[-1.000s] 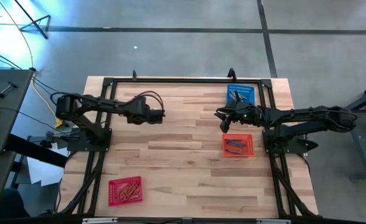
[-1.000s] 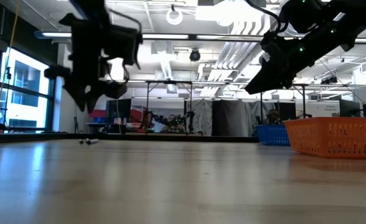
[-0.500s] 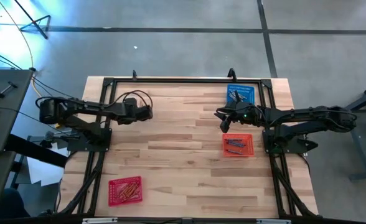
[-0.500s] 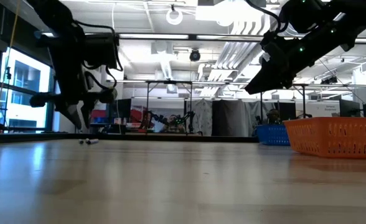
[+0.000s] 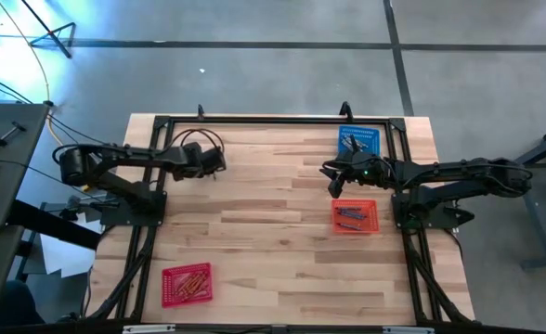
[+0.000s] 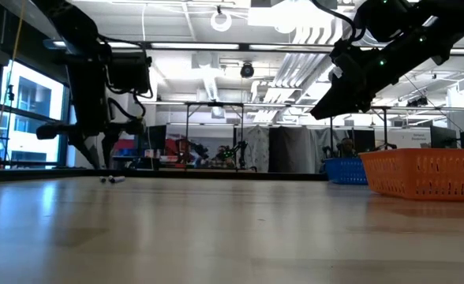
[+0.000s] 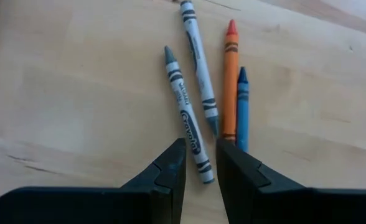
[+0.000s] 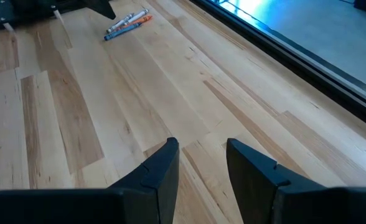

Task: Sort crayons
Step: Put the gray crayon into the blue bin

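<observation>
The table (image 5: 273, 232) is a light wooden butcher-block surface edged by a black metal frame (image 5: 273, 120). Three perforated plastic baskets stand on it. The blue basket (image 5: 358, 142) sits at the far right, just inside the frame. The orange-red basket (image 5: 355, 216) stands nearer on the right side, apart from the blue one. A second red basket (image 5: 187, 283) stands at the near left, well apart from both. The floor (image 5: 254, 65) around the table is grey concrete crossed by dark seams. In the low view, ceiling light strips (image 6: 240, 49) and a dark curtained partition (image 6: 291, 150) show in the room behind.
</observation>
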Robot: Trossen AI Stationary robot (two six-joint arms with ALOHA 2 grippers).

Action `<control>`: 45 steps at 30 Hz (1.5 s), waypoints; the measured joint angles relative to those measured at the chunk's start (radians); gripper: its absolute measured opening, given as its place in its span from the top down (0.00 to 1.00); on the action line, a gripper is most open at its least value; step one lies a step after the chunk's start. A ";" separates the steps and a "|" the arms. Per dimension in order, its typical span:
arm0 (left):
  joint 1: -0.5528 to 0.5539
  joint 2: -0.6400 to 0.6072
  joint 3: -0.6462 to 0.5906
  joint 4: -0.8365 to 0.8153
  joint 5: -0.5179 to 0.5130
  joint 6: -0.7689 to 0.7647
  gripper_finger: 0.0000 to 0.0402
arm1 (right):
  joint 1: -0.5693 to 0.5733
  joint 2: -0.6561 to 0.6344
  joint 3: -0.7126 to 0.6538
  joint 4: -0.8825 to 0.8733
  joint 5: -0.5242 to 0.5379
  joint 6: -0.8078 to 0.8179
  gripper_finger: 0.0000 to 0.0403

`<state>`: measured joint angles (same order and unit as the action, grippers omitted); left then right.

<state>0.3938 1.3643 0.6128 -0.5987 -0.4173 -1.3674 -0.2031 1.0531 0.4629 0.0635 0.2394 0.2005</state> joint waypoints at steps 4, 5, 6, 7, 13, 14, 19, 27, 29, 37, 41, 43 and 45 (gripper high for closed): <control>0.028 0.000 0.000 0.013 0.016 0.015 0.82 | 0.000 0.000 0.000 0.000 0.000 0.000 0.68; 0.034 0.000 0.000 0.019 0.018 0.016 0.82 | 0.000 0.000 0.000 0.000 0.000 0.000 0.68; 0.041 0.000 0.000 0.025 0.020 0.016 0.82 | 0.000 0.000 0.000 0.000 0.000 0.000 0.68; 0.048 0.000 0.000 0.028 0.023 0.017 0.82 | 0.000 0.000 0.000 0.000 0.000 0.000 0.68; 0.072 0.001 0.000 0.032 0.048 0.018 0.82 | 0.000 0.000 0.000 0.000 0.000 0.000 0.68; 0.072 0.001 0.000 0.033 0.048 0.018 0.82 | 0.000 0.000 0.000 0.000 0.000 0.000 0.68; 0.072 0.002 0.000 0.032 0.050 0.018 0.82 | 0.000 0.000 0.000 0.000 0.000 0.000 0.68; 0.072 0.002 0.000 0.023 0.056 0.017 0.82 | 0.000 0.000 0.000 0.000 0.000 0.000 0.68; 0.070 0.003 0.000 0.016 0.066 0.018 0.82 | 0.000 0.000 0.000 0.000 0.000 0.000 0.68; 0.063 0.065 0.000 0.023 0.100 0.007 0.82 | 0.000 0.000 0.000 0.000 0.000 0.000 0.68; 0.062 0.096 0.002 0.028 0.103 -0.007 0.82 | 0.000 0.000 0.000 0.000 0.000 0.000 0.68; 0.062 0.101 0.003 0.027 0.102 -0.009 0.82 | 0.000 0.000 0.000 0.000 0.000 0.000 0.68; 0.062 0.101 0.003 0.028 0.102 -0.009 0.82 | 0.000 0.000 0.000 0.000 0.000 0.000 0.68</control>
<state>0.4561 1.4651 0.6155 -0.5705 -0.3153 -1.3762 -0.2035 1.0531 0.4629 0.0639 0.2398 0.2005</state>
